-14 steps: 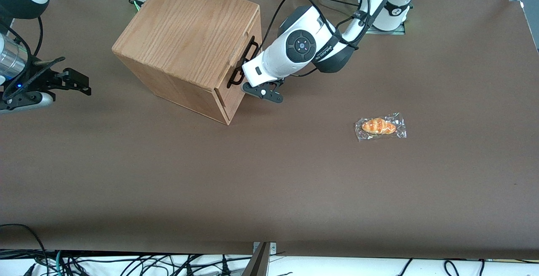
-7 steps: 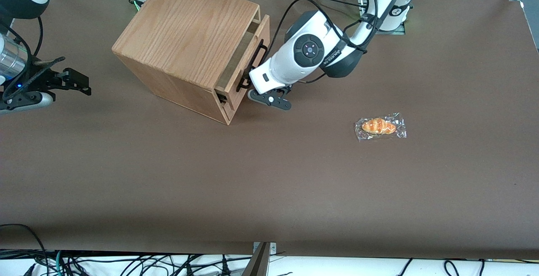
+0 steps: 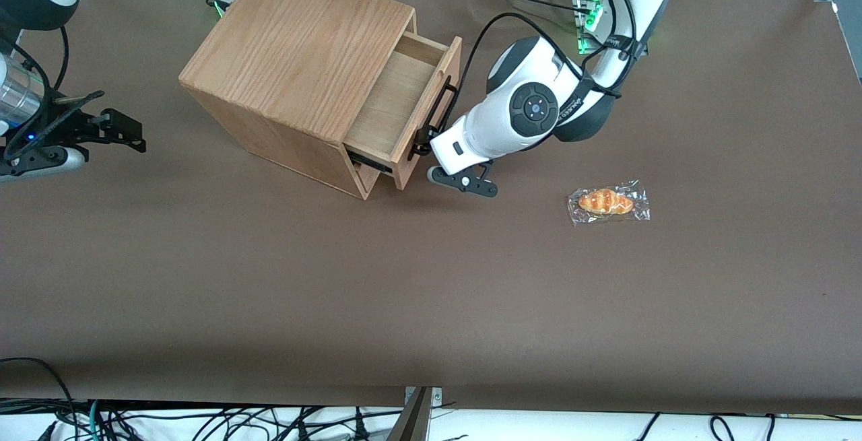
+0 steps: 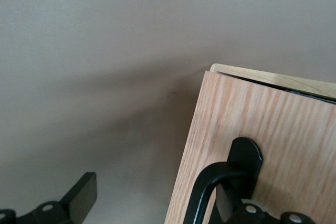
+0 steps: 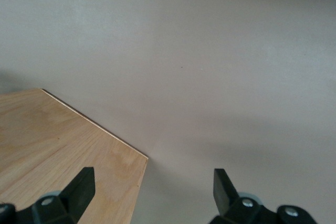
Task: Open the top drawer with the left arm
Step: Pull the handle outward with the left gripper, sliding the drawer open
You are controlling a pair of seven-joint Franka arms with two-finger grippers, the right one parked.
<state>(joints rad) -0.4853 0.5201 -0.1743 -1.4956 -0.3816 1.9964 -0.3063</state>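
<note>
The top drawer (image 3: pixel 404 106) now stands well out of the oak-grain box (image 3: pixel 300 74), where a second ago it sat flush and half a second ago showed only a narrow gap; the left arm (image 3: pixel 532 108) has drawn away from the box with it, toward the working arm's end of the surface (image 3: pixel 431 293). The drawer is light wood with a pale, smooth floor and a grained front panel (its corner shows close up in the wrist view (image 4: pixel 252 129)). Its handle (image 3: pixel 434 118) is a long black metal bar with rounded mounts. The pincer (image 3: pixel 425 151) sits right at the drawer front, at the handle's end nearer the front camera; one finger (image 4: pixel 239 211) lies against the bar, but the fingers are apart, not clamped. A wrapped croissant (image 3: pixel 606 202) lies well apart from the pincer, on the brown matte surface.
</note>
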